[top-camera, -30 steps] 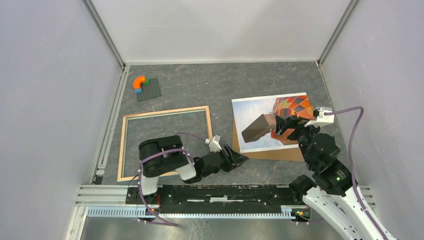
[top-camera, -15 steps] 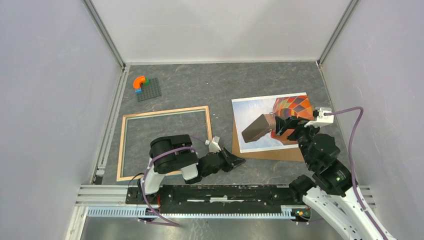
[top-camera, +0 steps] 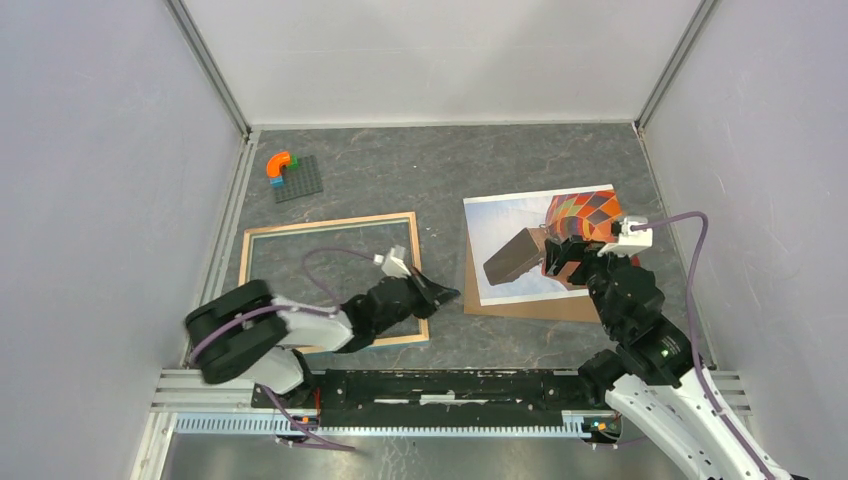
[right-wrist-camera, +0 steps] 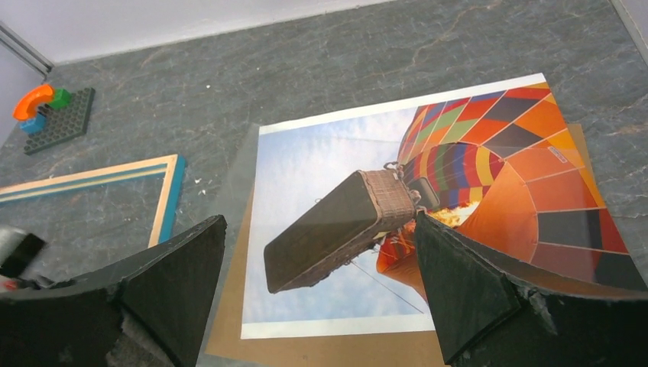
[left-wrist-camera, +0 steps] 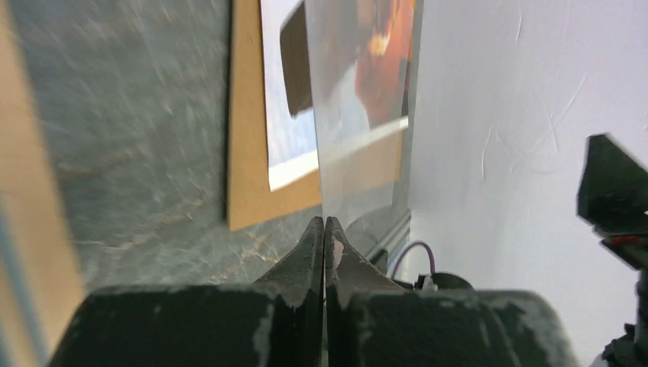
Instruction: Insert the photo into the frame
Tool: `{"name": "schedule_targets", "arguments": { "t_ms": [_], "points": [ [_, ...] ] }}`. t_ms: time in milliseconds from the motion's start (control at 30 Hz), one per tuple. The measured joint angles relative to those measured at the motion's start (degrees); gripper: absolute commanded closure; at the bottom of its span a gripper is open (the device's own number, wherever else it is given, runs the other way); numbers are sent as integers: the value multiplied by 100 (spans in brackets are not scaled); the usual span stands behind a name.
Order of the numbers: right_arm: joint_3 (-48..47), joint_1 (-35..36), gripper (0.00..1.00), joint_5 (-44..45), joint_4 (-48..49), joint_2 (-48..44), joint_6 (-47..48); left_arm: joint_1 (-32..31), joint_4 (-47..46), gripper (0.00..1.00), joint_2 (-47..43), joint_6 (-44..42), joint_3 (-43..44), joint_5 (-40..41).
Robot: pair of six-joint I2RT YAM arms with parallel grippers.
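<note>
Nearest you, past the mounting rail (top-camera: 200, 385) that carried both arms, your left gripper (top-camera: 443, 294) lay low over the near right corner of the frame (top-camera: 330, 223). Its jaws were pressed together on the edge of a clear sheet (left-wrist-camera: 359, 153), which ran from the fingertips out toward the photo (top-camera: 505, 218). Your right gripper (top-camera: 563, 252) hung above the photo with its jaws spread wide and nothing between them. The frame lay flat on the left of the table (top-camera: 450, 170), wood-coloured face up, and grey tabletop showed through its opening. The photo sat to its right, face up on the brown backing board (top-camera: 540, 308), apart from the frame. By my reading you had hardly begun: the photo was not yet in the frame, and you had the carry-over, the seating, and probably the sheet and board left to handle. The table was dark grey, marbled and matte. Farther back an orange block (top-camera: 279, 163) stood on a small grey base plate (top-camera: 300, 180), and pale, plain walls (top-camera: 430, 60) closed the cell on three sides
</note>
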State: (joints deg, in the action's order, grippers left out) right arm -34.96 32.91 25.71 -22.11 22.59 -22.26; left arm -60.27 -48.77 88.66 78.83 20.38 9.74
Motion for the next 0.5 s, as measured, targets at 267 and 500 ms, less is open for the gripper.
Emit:
{"name": "schedule_targets", "arguments": {
  "t_ms": [267,500],
  "points": [
    [428,0,2,-44,50,61,28,857,4015,98,-3851,-859,-52,214],
    [1078,0,2,-247,485,391,326,1609,7973,98,-6238,-1113,306,903]
  ]
}}
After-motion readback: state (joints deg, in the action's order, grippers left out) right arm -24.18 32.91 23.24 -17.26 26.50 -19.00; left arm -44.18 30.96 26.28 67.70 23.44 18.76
